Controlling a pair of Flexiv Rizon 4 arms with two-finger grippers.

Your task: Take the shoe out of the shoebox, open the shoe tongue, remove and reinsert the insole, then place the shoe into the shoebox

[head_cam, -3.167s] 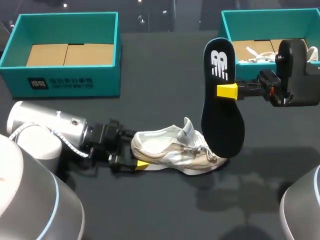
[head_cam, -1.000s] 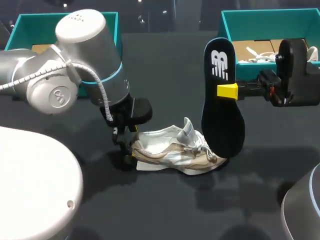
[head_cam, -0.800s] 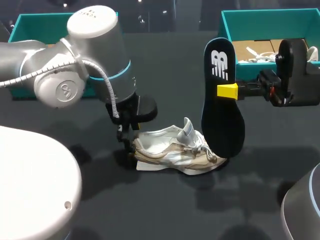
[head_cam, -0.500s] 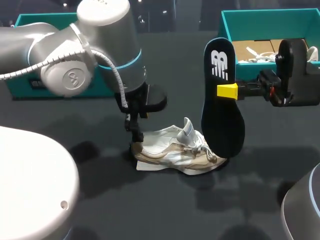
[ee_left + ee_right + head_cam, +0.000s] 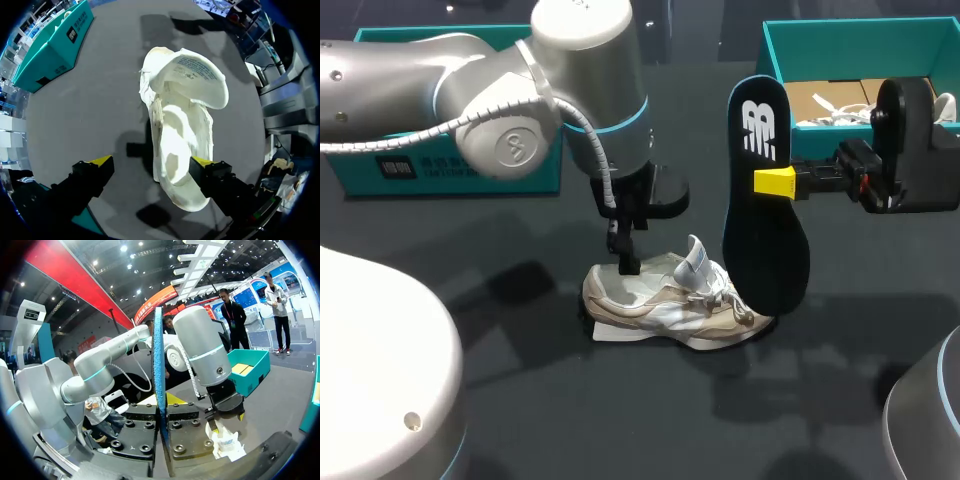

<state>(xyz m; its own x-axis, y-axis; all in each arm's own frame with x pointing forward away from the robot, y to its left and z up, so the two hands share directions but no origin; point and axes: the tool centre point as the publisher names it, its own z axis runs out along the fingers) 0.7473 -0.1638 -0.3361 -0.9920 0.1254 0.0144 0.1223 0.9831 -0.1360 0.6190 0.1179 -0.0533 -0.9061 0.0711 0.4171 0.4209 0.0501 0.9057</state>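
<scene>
The white shoe (image 5: 665, 308) stands on its sole in the middle of the dark table (image 5: 620, 430), outside both boxes, with its heel toward my left arm and its toe toward my right. Its tongue (image 5: 694, 256) is pulled up, and the left wrist view shows the open inside of the shoe (image 5: 175, 145) beneath the lifted tongue (image 5: 192, 75).

The left gripper (image 5: 625, 262) hangs straight down over the heel end with its fingers spread wide. In the left wrist view the left gripper (image 5: 150, 162) has one yellow tip over the shoe's edge and the other over bare table beside it; it holds nothing.

The black insole (image 5: 765, 200) is out of the shoe and held upright in the air, its lower end close by the toe; I cannot tell if they touch. The right gripper (image 5: 772, 182) is clamped on the insole's middle. The right wrist view shows the insole (image 5: 159, 380) edge-on between the plates of the right gripper (image 5: 163, 412).

A teal box (image 5: 430, 172) sits at the far left and another teal box (image 5: 860, 35) at the far right.
</scene>
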